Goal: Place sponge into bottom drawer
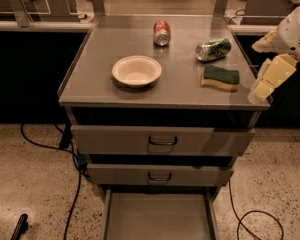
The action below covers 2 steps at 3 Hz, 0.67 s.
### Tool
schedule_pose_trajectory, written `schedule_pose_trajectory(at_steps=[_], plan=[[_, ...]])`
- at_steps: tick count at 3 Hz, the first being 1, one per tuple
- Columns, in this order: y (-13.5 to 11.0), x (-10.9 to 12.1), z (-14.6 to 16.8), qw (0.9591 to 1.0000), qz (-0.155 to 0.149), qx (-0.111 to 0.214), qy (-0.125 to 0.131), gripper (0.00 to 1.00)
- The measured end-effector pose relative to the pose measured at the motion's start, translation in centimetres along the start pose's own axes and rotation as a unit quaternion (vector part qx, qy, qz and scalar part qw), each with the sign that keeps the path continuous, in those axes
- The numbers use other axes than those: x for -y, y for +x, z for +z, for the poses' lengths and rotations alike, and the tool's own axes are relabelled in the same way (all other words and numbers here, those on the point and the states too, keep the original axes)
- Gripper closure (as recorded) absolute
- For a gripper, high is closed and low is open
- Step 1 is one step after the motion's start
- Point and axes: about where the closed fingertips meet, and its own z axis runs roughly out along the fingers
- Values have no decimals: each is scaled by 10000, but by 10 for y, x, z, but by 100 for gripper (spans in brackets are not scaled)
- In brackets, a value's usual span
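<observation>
Your cream-coloured gripper (269,79) hangs just off the right edge of the flat grey metal cabinet top (115,39), near its front right corner, and it's wide open. The rectangular dark green and yellow sponge (220,78) lies flat by that same corner, apart from the gripper. The shallow grey metal bottom drawer (157,219) stands pulled out below. A crushed green can (213,49) lies just behind the sponge.
</observation>
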Motion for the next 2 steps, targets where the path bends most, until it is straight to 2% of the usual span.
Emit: schedule_pose_trajectory(at_steps=[1, 2], plan=[[0, 0, 1, 10000, 4, 0, -7, 0], [14, 3, 2, 9997, 171, 86, 181, 0]])
